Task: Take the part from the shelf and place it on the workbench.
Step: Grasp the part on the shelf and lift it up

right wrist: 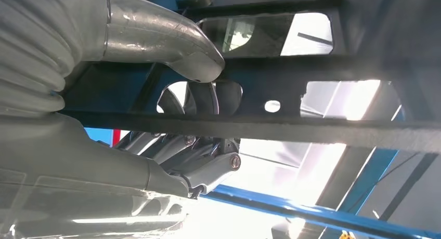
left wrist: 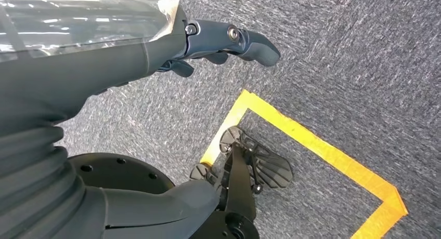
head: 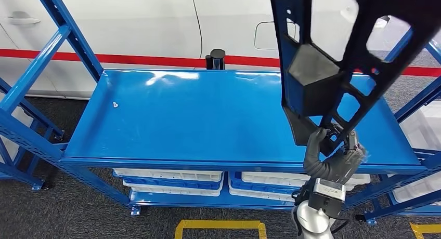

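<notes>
A large black frame-like part (head: 333, 57) with several cut-outs stands upright and high over the right end of the blue shelf (head: 208, 119). My right hand (head: 333, 156) grips its lower end, fingers wrapped around a strut. In the right wrist view the thumb (right wrist: 171, 41) and fingers (right wrist: 203, 150) close on a black bar of the part (right wrist: 312, 127). My left hand (left wrist: 218, 41) hangs over grey carpet, fingers loosely extended, holding nothing.
White trays (head: 171, 176) lie on the lower shelf level. Blue uprights (head: 62, 36) frame the shelf at left and right. A white car body with a red stripe (head: 156, 58) stands behind. Yellow floor tape (head: 221, 226) marks the carpet in front.
</notes>
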`<state>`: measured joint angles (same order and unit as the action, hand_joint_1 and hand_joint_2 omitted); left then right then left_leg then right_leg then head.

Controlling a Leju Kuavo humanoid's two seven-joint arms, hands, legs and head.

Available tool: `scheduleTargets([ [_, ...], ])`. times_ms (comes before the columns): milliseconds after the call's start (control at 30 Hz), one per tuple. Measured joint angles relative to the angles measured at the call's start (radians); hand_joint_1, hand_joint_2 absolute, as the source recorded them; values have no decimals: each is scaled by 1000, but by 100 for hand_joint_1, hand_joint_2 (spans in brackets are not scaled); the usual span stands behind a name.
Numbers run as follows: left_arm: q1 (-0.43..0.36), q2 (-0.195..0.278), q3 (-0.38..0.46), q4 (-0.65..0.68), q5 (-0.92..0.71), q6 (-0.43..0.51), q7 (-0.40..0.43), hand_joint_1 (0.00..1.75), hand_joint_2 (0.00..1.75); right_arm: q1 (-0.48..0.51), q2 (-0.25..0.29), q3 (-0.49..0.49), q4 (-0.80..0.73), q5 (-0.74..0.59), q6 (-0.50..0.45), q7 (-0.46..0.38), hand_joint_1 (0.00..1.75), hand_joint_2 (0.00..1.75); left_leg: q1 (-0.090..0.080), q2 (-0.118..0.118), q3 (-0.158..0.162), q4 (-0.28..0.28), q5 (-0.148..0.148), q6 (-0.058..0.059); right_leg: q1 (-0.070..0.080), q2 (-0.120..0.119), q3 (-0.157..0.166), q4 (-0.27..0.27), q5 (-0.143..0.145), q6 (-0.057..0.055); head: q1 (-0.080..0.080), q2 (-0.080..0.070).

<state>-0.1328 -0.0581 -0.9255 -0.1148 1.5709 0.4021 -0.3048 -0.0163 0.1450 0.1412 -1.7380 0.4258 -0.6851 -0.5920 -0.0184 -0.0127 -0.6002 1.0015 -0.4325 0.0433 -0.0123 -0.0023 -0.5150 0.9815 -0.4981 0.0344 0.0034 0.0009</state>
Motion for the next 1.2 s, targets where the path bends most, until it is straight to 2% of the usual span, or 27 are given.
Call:
scheduleTargets([
  [133, 0, 0, 8, 0, 0, -6, -3, 0, 175, -8, -3, 6, 8, 4, 0, 9, 175, 175, -1, 0, 1, -2, 0, 9, -3, 0, 1, -2, 0, 8, 0, 0],
  [200, 0, 0, 9, 0, 0, -10, -3, 0, 175, -12, -4, 7, 9, 5, 0, 11, 175, 175, 4, 2, 8, -14, 6, 17, -2, 0, -10, 21, -14, 11, 1, 0],
  [233, 0, 0, 9, 0, 0, -12, -3, 0, 175, -14, -5, 7, 10, 6, 0, 12, 175, 175, 8, 3, 11, -20, 9, 20, -1, 0, -28, 60, -33, 9, 1, 0],
  [300, 0, -1, 10, 0, 0, -16, -3, 0, 175, -16, -9, 7, 14, 6, 0, 15, 175, 175, 10, 5, 12, -21, 10, 22, -2, 0, -96, 195, -88, 3, 2, 0],
  [333, 0, -1, 10, 0, 0, -18, -3, 0, 175, -16, -10, 7, 17, 7, 0, 17, 175, 175, 10, 5, 11, -21, 10, 22, -3, 0, -129, 260, -108, 4, 2, 0],
  [367, 1, -2, 10, 0, 1, -20, -3, 0, 175, -16, -12, 7, 20, 8, 0, 20, 175, 175, 10, 5, 11, -20, 10, 22, -4, 0, -150, 297, -115, 8, 2, 0],
  [400, 1, -2, 10, 0, 1, -23, -3, 0, 175, -16, -13, 6, 22, 9, 0, 23, 175, 175, 11, 4, 11, -19, 10, 21, -6, 0, -150, 291, -104, 16, 2, 0],
  [433, 2, -2, 10, 0, 1, -27, -3, 0, 175, -17, -13, 6, 24, 10, 0, 25, 175, 175, 13, 3, 11, -17, 10, 19, -10, 0, -130, 244, -79, 27, 2, 0],
  [467, 2, -2, 10, 0, 1, -30, -3, 0, 175, -18, -13, 6, 24, 12, 0, 26, 175, 175, 15, 2, 11, -13, 8, 14, -13, 0, -95, 169, -47, 38, 2, 0],
  [500, 2, -2, 10, 0, 1, -32, -3, 0, 175, -19, -14, 6, 25, 13, 0, 26, 175, 175, 15, 1, 9, -8, 6, 8, -15, 1, -64, 101, -20, 44, 2, 0],
  [533, 2, -2, 10, 0, 1, -34, -3, 0, 175, -20, -14, 6, 26, 15, 0, 26, 175, 175, 14, 1, 7, -3, 4, 1, -16, 3, -41, 51, 0, 42, 2, 0],
  [567, 2, -2, 10, 0, 1, -35, -4, 0, 175, -21, -14, 5, 26, 17, 0, 26, 175, 175, 13, 0, 4, 1, 4, -6, -15, 4, -31, 29, 9, 36, 1, 0],
  [667, 3, -1, 10, 0, 1, -37, -4, 0, 175, -22, -15, 3, 28, 19, 0, 27, 175, 175, 15, 0, -2, 6, 5, -23, -14, 7, -37, 31, 18, 10, 0, 0],
  [700, 3, -1, 11, 0, 1, -39, -4, 0, 175, -22, -15, 3, 28, 19, 0, 27, 175, 175, 17, 1, -8, 18, -8, -29, -16, 6, -39, 30, 22, 2, -1, 0],
  [767, 4, 0, 14, 0, 1, -42, -4, 0, 175, -24, -14, 3, 30, 19, 0, 27, 175, 175, 21, 4, -42, 102, -71, -39, -19, 4, -46, 29, 29, -13, -3, 0],
  [833, 5, -1, 19, 0, 1, -43, -5, 0, 175, -23, -14, 3, 33, 19, 0, 26, 175, 175, 23, 5, -94, 237, -146, -48, -16, 1, -57, 30, 35, -23, -4, 0],
  [867, 6, -1, 22, 0, 1, -43, -6, 0, 175, -23, -14, 3, 36, 18, 0, 26, 175, 175, 24, 5, -108, 282, -164, -49, -15, 0, -61, 30, 39, -25, -4, 0],
  [900, 7, -1, 25, 0, 1, -44, -7, 0, 175, -24, -14, 3, 39, 17, 0, 26, 175, 175, 25, 5, -104, 290, -162, -48, -14, -1, -65, 30, 41, -26, -4, 0],
  [933, 8, -2, 28, 0, 1, -44, -8, 0, 175, -24, -14, 3, 42, 16, 0, 26, 175, 175, 25, 6, -76, 253, -142, -46, -13, -1, -67, 30, 44, -25, -4, 0],
  [1000, 7, -1, 33, 0, 1, -44, -10, 0, 175, -27, -14, 2, 46, 13, 0, 27, 175, 175, 25, 6, 15, 110, -90, -38, -12, -1, -69, 30, 49, -20, -4, 0],
  [1033, 7, -1, 35, 0, 1, -45, -12, 0, 175, -30, -14, 2, 48, 12, 0, 27, 175, 175, 23, 5, 51, 49, -73, -33, -9, -1, -70, 31, 51, -16, -3, 0],
  [1067, 6, -1, 37, 0, 1, -46, -13, 0, 175, -34, -14, 1, 50, 11, 0, 27, 175, 175, 20, 5, 71, 12, -66, -29, -7, -1, -72, 31, 54, -12, -3, 0],
  [1167, 7, -1, 40, 0, 1, -48, -14, 0, 175, -40, -13, 0, 55, 11, 0, 26, 175, 175, 14, 6, 71, -5, -56, -14, -6, -2, -77, 31, 63, 5, -2, 0],
  [1200, 7, -2, 40, 0, 1, -48, -14, 0, 175, -41, -13, 0, 57, 11, 0, 26, 175, 175, 15, 7, 68, -9, -48, -6, -6, -2, -83, 38, 56, 9, -2, 0],
])
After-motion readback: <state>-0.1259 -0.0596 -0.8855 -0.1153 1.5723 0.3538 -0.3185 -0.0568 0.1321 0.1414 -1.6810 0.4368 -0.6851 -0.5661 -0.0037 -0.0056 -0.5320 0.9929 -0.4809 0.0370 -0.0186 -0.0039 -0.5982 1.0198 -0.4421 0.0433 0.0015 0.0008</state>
